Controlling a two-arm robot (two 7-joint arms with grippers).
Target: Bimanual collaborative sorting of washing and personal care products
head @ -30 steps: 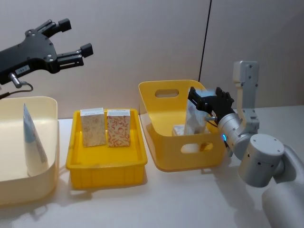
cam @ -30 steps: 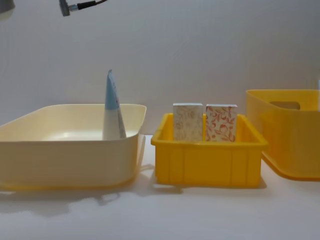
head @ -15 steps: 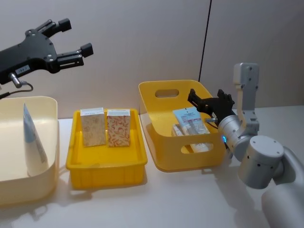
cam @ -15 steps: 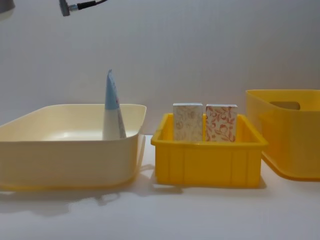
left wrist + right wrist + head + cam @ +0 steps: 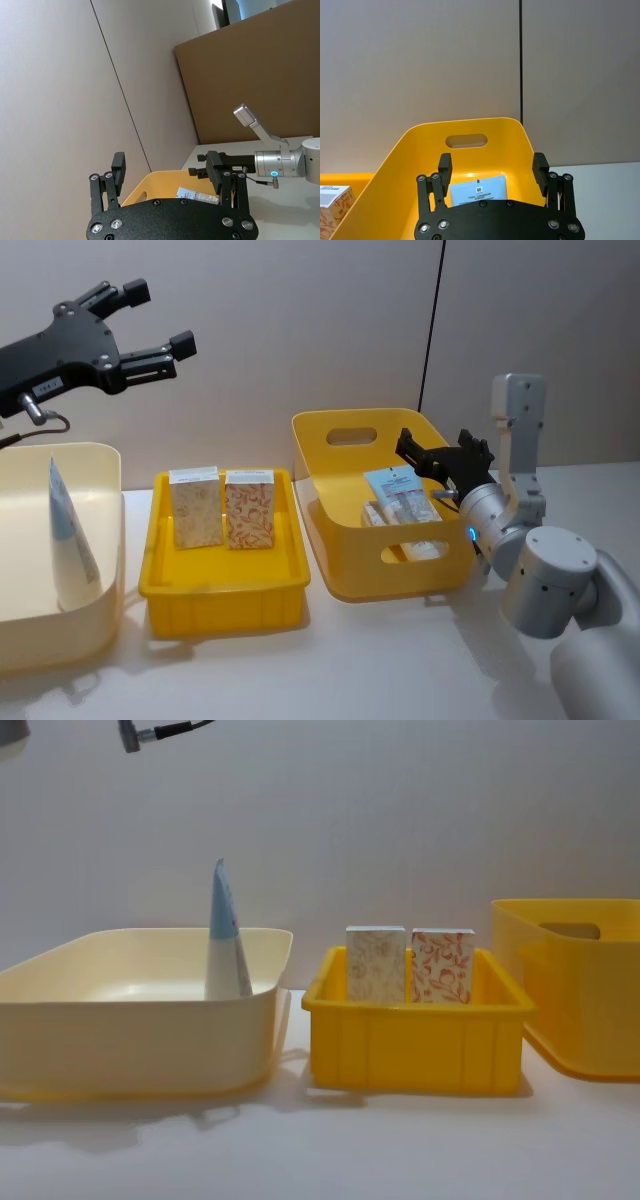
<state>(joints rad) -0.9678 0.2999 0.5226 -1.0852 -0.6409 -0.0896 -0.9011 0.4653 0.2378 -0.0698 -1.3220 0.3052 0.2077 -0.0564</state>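
Light blue tube [image 5: 398, 490] lying flat in the tall yellow bin [image 5: 345, 502] at the right of the table, printed face up, on other pale packs [image 5: 415, 540] in the bin's bottom. Same tube seen in the right wrist view [image 5: 479, 191], between the spread fingers and below them, touched by neither. Second light blue tube [image 5: 68, 532] standing upright, flat end up, in the cream bin [image 5: 100, 480] at the far left; from the chest view [image 5: 224, 940] leaning slightly and rising above the cream bin's rim [image 5: 150, 1005].

Two cartons upright side by side in the low yellow tray [image 5: 225, 585] in the middle: beige floral carton [image 5: 195, 508] on the left, red floral carton [image 5: 249, 510] just beside it on the right, nearly touching. In the chest view, beige floral carton [image 5: 375, 964] and red floral carton [image 5: 442, 965] both showing above the tray's near wall [image 5: 415, 1045].

Right gripper [image 5: 440, 454] over the far right part of the tall yellow bin, just above the tube, fingers wide apart and holding nothing. Left gripper [image 5: 150, 315] raised high at the far left, above the cream bin and well apart from everything on the table, fingers wide and empty.
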